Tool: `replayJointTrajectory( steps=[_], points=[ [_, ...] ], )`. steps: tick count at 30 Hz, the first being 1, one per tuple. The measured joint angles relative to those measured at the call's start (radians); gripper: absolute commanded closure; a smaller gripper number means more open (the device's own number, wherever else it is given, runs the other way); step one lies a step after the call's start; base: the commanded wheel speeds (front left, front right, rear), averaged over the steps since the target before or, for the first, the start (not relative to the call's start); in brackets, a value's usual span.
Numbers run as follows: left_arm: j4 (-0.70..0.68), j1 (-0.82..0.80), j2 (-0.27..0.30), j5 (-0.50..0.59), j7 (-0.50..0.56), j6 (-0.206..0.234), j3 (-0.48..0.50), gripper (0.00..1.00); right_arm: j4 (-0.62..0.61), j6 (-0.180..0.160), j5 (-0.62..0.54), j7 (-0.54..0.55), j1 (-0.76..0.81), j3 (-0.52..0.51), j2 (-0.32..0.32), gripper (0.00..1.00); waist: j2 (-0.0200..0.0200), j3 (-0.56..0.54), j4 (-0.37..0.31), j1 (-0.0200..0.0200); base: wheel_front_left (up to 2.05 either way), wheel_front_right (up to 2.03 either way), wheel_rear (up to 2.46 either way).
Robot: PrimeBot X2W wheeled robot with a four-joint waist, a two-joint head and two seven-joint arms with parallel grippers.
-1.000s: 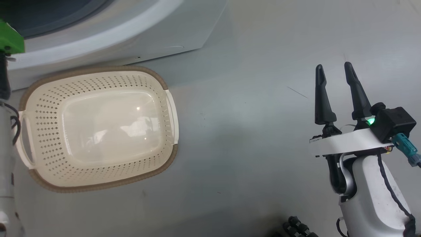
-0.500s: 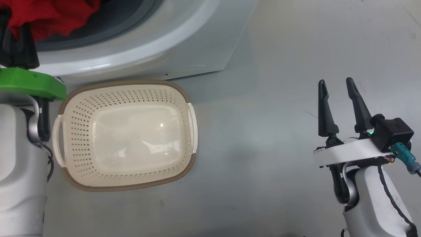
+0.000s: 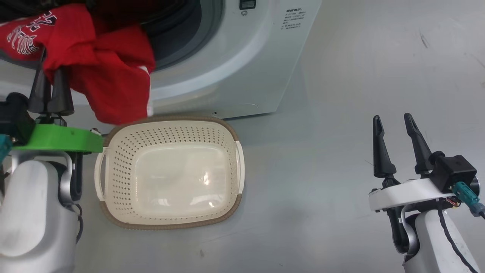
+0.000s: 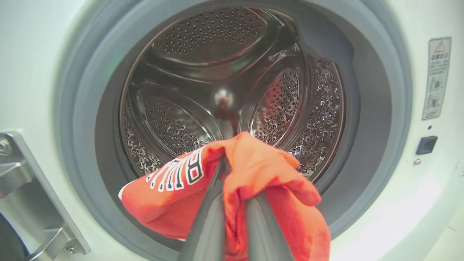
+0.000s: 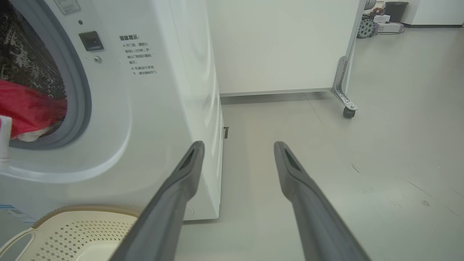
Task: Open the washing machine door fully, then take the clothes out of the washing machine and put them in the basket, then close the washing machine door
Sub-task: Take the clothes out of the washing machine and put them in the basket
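The clothes [image 3: 102, 76], a red garment with white lettering, hang from the mouth of the washing machine [image 3: 235, 57] down to the back left rim of the basket [image 3: 121, 170]. My left gripper [image 3: 51, 76] is shut on the clothes, its fingertips buried in the fabric. In the left wrist view the clothes [image 4: 261, 181] drape over the left gripper [image 4: 226, 163] in front of the bare steel drum [image 4: 217, 72]. The cream basket has nothing in it. My right gripper [image 3: 394, 125] stands open over the floor, right of the basket. The washing machine door is out of view; its hinge bracket [image 4: 29, 192] shows.
In the right wrist view the right gripper [image 5: 239, 148] points along the washing machine's side [image 5: 163, 90], with the clothes [image 5: 29, 108] and the basket [image 5: 72, 232] at left. A white wheeled panel [image 5: 282, 47] with a caster [image 5: 348, 111] stands behind. Grey floor [image 3: 341, 94] lies to the right.
The head camera has tilted up, shifting the whole picture. My left gripper has drawn the red clothes out of the drum mouth, down to the basket's rim. The right gripper stays open.
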Motion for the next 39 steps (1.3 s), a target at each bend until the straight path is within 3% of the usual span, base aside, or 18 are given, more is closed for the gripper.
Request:
replayJointTrajectory(
  steps=[7,17,30,39],
  points=[
    [-0.085,0.103,-0.03,0.0,0.0,0.001,-0.05,1.0,0.0,0.007,-0.008,0.0,0.032,0.002,0.0,0.0,0.0,-0.051,0.028,0.0,0.0,0.0,0.0],
    [-0.04,0.264,-0.092,-0.014,0.056,-0.018,-0.155,1.0,-0.013,0.008,-0.027,0.0,0.045,0.007,-0.012,0.0,0.0,-0.064,0.036,0.0,0.0,0.0,0.0],
    [0.1,0.259,-0.094,-0.019,0.133,-0.032,-0.209,1.0,-0.056,0.016,-0.045,0.0,0.037,0.021,-0.028,0.0,0.0,0.008,0.022,0.0,0.0,0.0,0.0],
    [0.235,0.125,-0.1,-0.019,0.198,-0.033,-0.207,1.0,-0.079,0.016,-0.051,0.0,0.005,0.032,-0.026,0.0,0.0,0.089,-0.006,0.0,0.0,0.0,0.0]
  ],
)
